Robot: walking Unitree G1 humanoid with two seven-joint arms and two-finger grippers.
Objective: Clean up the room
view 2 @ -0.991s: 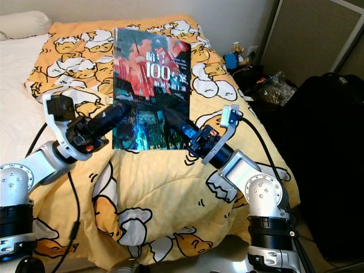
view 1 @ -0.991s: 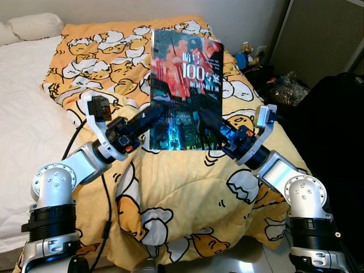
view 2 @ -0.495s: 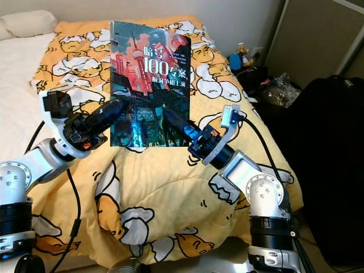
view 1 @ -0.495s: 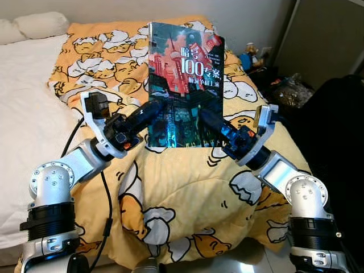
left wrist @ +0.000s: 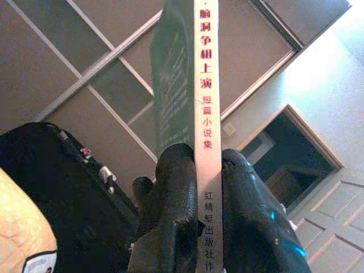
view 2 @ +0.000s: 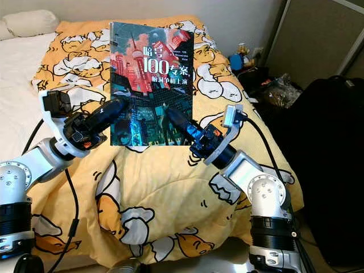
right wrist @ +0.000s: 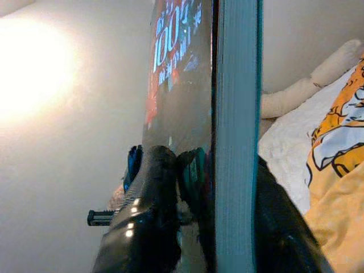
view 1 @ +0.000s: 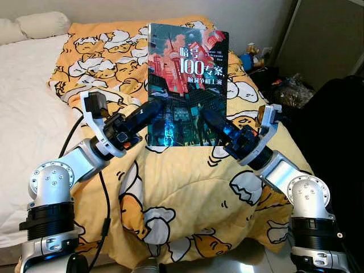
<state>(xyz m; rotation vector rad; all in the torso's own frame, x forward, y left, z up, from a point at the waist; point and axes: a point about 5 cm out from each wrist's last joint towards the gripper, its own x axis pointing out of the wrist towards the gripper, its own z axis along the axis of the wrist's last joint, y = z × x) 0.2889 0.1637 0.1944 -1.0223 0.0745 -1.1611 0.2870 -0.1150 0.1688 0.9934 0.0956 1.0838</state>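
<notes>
Both jaws clamp book point(view 1: 186, 85) edges — upright, seemingly.

Counted: 1 book point(view 1: 187, 85), held upright above the bed point(view 1: 34, 114).

2 grippers on it: left gripper point(view 1: 152, 108) clamps the book's lower left edge, right gripper point(view 1: 206, 116) clamps the lower right edge.

1 yellow blanket point(view 1: 187, 187) w/ cartoon print, covering the bed's right half up to its foot edge.

2 white pillows point(view 1: 37, 24) at the head corner.

1 black suitcase point(view 2: 327, 165) beside the bed's right edge.

1 small toy figure point(view 1: 249, 55) near the far right corner.
</notes>
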